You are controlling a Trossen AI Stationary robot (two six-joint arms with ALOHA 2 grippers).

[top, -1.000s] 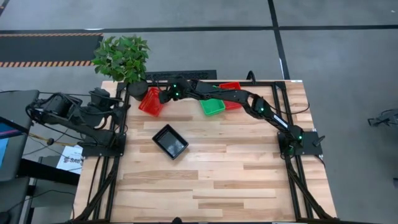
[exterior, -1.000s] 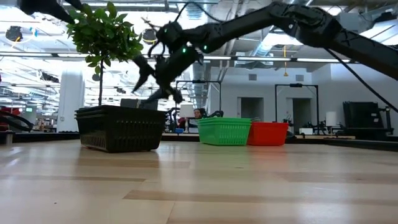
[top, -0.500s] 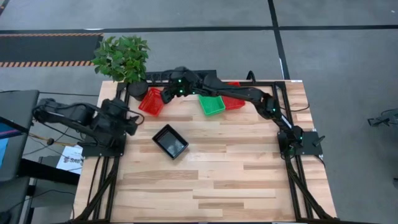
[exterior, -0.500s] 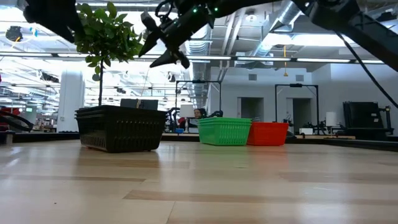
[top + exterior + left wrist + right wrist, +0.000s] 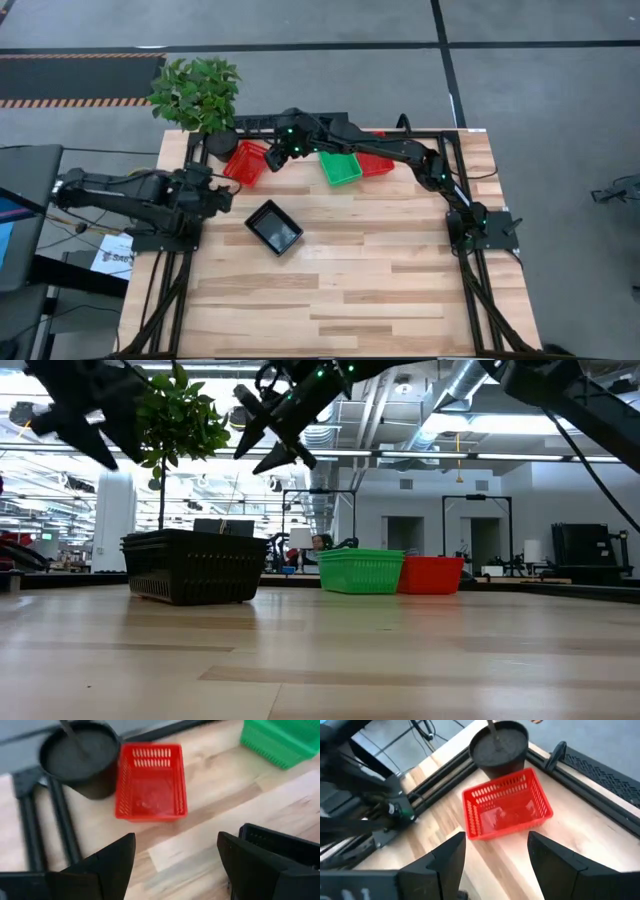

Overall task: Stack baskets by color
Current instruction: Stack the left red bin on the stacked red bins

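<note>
A: Hidden or cut off? Red stack (image 5: 374,164) right of the green stack (image 5: 341,168), largely covered from above by the right arm; number of baskets per stack not readable. Black stack (image 5: 280,845) clipped at the edge of the left wrist view.

B: Shown by one view only? Lone red basket (image 5: 243,161) just beside the plant pot (image 5: 220,143) from above and from both wrists, yet concealed in the low view behind the black stack. Mesh walls of the green and red stacks clear only from counter (image 5: 380,260) height.

A: Axes? Lone red basket tilted, long axis running from back right to front left. Black stack turned diagonally, nearer the counter's middle than the pot. Green stack slightly askew.

B: Tools? Right tool (image 5: 272,158) above the lone red basket's far edge, fingers wide, empty. Left tool (image 5: 224,194) on the pot's near side, also spread wide, empty.
</note>
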